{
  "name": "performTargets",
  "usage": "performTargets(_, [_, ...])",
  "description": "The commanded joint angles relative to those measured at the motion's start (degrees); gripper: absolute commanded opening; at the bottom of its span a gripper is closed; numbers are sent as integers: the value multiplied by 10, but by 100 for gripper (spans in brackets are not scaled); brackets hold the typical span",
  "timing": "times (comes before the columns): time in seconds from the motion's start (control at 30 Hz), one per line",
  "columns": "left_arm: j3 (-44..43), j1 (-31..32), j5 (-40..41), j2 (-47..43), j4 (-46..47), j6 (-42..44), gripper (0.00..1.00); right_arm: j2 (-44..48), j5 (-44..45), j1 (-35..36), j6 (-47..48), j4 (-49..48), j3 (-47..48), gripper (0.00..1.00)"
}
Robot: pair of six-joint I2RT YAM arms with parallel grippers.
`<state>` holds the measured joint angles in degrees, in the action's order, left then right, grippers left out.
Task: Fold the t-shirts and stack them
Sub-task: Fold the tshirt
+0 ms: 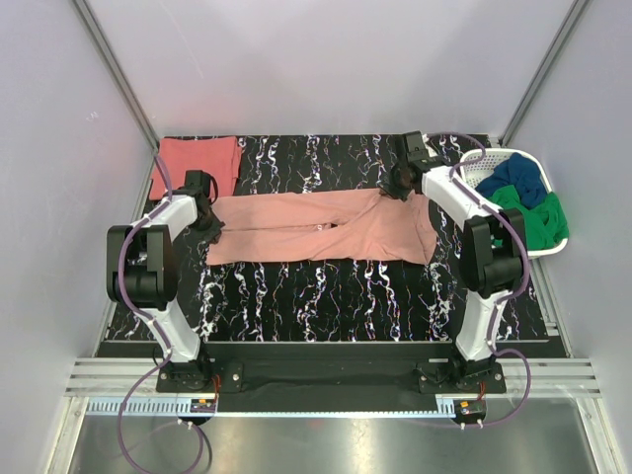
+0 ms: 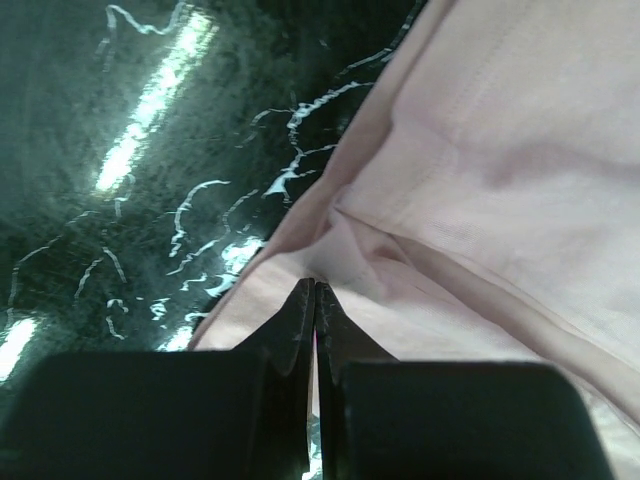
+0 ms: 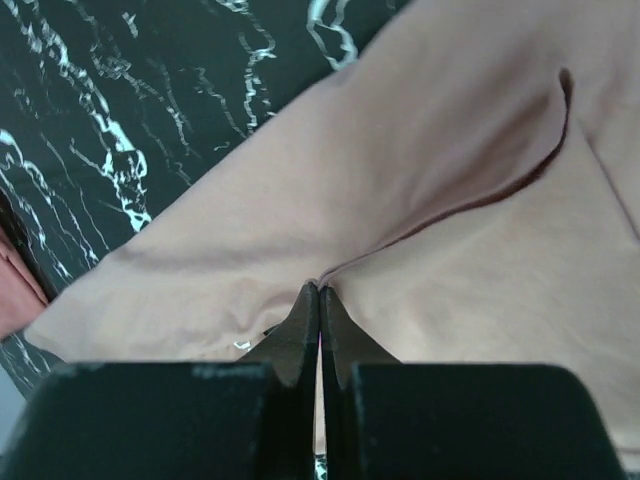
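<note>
A pale salmon-pink t-shirt (image 1: 326, 229) lies across the middle of the black marbled table, folded lengthwise into a long band. My left gripper (image 1: 210, 223) is at its left end, shut on a pinch of the cloth (image 2: 350, 250). My right gripper (image 1: 400, 188) is at its upper right corner, shut on a fold of the same shirt (image 3: 420, 200). A darker coral-red t-shirt (image 1: 196, 165) lies folded flat at the table's back left corner, apart from both grippers.
A white basket (image 1: 541, 247) with blue (image 1: 515, 178) and green (image 1: 538, 219) clothes stands at the right edge, close beside my right arm. Grey walls enclose the table on the left, back and right.
</note>
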<state>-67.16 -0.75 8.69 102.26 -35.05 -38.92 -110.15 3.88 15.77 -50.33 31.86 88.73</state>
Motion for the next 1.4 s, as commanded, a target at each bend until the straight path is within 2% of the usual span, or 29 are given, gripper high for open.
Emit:
performTargets(0.0, [-25, 1, 39, 2, -5, -1, 0, -27, -37, 10, 121, -37, 49, 0])
performTargets(0.13, [-32, 1, 43, 4, -10, -4, 0, -60, -95, 14, 181, -50, 89, 0])
performTargets(0.33, [-43, 1, 48, 7, -22, 0, 0, -96, -129, 17, 200, -49, 101, 1])
performTargets(0.37, [-46, 1, 50, 9, -28, 2, 0, -101, -127, 17, 197, -46, 103, 6])
performTargets(0.4, [-48, 1, 52, 9, -31, 3, 4, -105, -126, 17, 194, -43, 105, 8])
performTargets(0.43, [-52, 1, 58, 9, -34, 3, 12, -113, -125, 18, 194, -39, 111, 9])
performTargets(0.47, [-51, 1, 61, 5, -40, 4, 19, -116, -123, 18, 196, -33, 117, 15])
performTargets(0.5, [-49, 1, 63, -1, -41, 5, 32, -118, -116, 17, 202, -12, 127, 21])
performTargets(0.53, [-47, -1, 66, -7, -42, 5, 38, -119, -107, 17, 210, 8, 155, 27])
performTargets(0.57, [-40, -1, 70, -26, -47, 5, 43, -119, -76, 18, 222, 28, 170, 39])
performTargets(0.67, [-16, -5, 77, -62, -41, 9, 51, -101, -42, 9, 225, 119, 213, 56])
performTargets(0.7, [-6, -5, 73, -78, -37, 8, 53, -94, -25, 7, 217, 177, 219, 59])
performTargets(0.73, [4, -6, 57, -84, -32, 6, 57, -73, -13, 4, 205, 195, 209, 60])
performTargets(0.87, [60, -15, 34, -92, -5, -7, 56, -4, -4, -36, 137, 235, 96, 61])
performTargets(1.1, [168, -21, 18, -151, 57, -58, 52, 128, -15, -145, 110, 177, -132, 57])
performTargets(1.23, [192, -21, -13, -154, 88, -70, 51, 186, 3, -172, 81, 140, -202, 55])
performTargets(1.37, [195, -21, -16, -145, 104, -70, 51, 191, -13, -185, 57, 82, -246, 52])
